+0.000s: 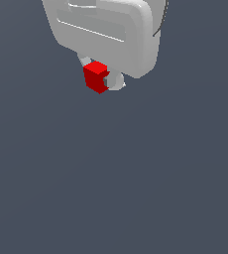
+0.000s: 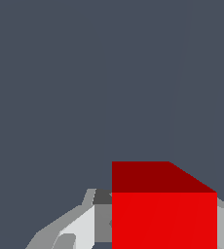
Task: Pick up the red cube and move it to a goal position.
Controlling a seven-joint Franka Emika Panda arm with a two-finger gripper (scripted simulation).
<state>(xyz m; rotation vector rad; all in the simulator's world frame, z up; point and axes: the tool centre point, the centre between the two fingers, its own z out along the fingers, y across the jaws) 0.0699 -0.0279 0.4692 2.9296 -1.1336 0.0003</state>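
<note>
Exterior view showed the red cube (image 1: 95, 76) clamped between the closed fingers of the white gripper (image 1: 102, 79), sitting squarely in the jaws beneath the hand, with no goal marker visible anywhere around it.

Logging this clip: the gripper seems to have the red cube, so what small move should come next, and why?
Probably keep the gripper shut and carry the red cube onward. The cube sits between the fingers in both views, and no goal marker shows, so which way to go can't be told.
</note>
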